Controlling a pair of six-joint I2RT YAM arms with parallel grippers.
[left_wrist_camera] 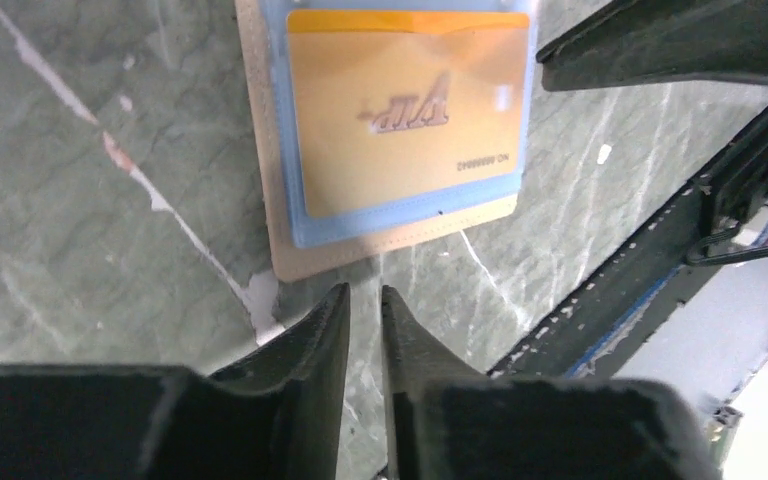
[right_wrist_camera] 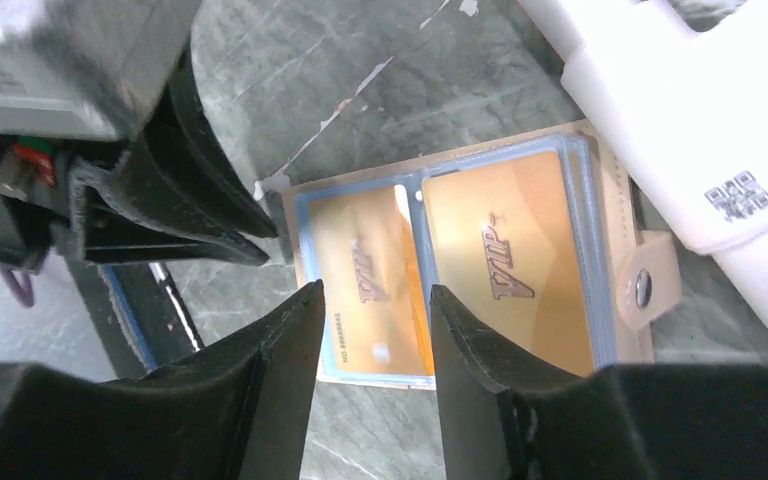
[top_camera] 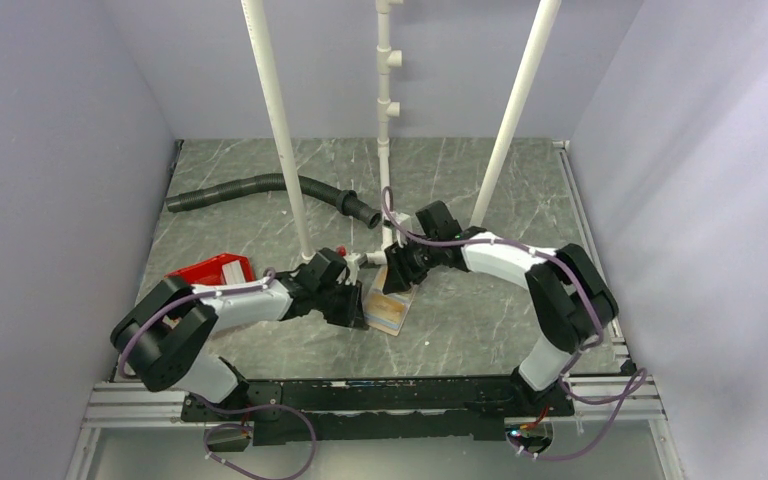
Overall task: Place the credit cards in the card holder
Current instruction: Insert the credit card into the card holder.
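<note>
The card holder (top_camera: pixel 390 312) lies open and flat on the table between both grippers, its tan edge (left_wrist_camera: pixel 272 200) and snap tab (right_wrist_camera: pixel 650 285) showing. Two gold credit cards marked VIP sit in its pale blue sleeves, one on the left page (right_wrist_camera: pixel 365 265) and one on the right page (right_wrist_camera: pixel 505 265). The left wrist view shows one of them (left_wrist_camera: pixel 400 120). My left gripper (left_wrist_camera: pixel 365 290) hovers just off the holder's corner, its jaws a narrow gap apart with only table between them. My right gripper (right_wrist_camera: pixel 375 290) hangs open above the holder, holding nothing.
A red bin (top_camera: pixel 212 270) stands at the left behind my left arm. A black corrugated hose (top_camera: pixel 260 188) lies at the back. Three white pipes (top_camera: pixel 280 130) rise from the table. The black front rail (left_wrist_camera: pixel 640 260) runs close by the holder.
</note>
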